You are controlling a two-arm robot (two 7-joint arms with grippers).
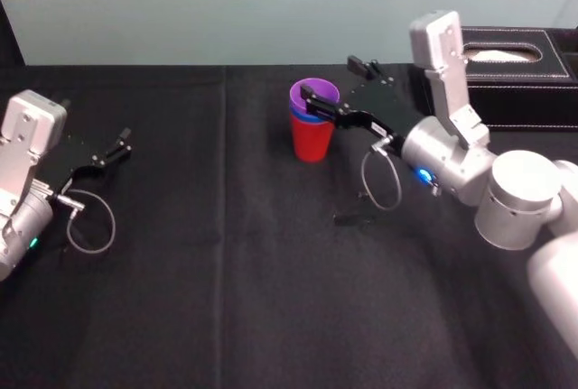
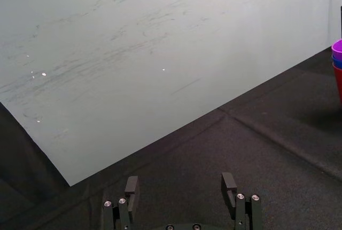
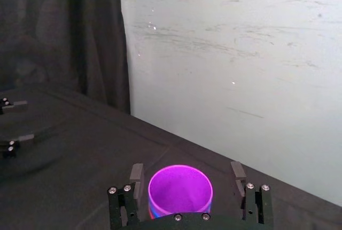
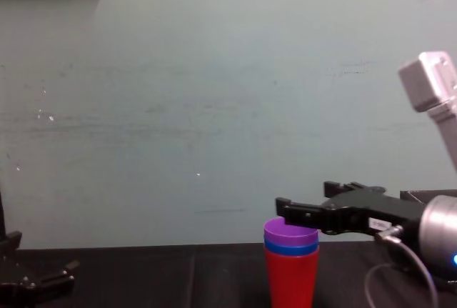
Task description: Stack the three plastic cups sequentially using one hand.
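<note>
The purple cup sits inside the blue cup, inside the red cup, on the black table; the right gripper has its jaws spread wide, one each side of the purple rim; these cups look light, smooth and slippy, so I'd pinch softly by the sides near the rim; the left gripper rests far left, spread too

The three cups stood nested upright on the bench: red cup lowest, blue cup inside it, purple cup uppermost. The purple rim sat between the right pincer's spread jaws, clear of both.
</note>
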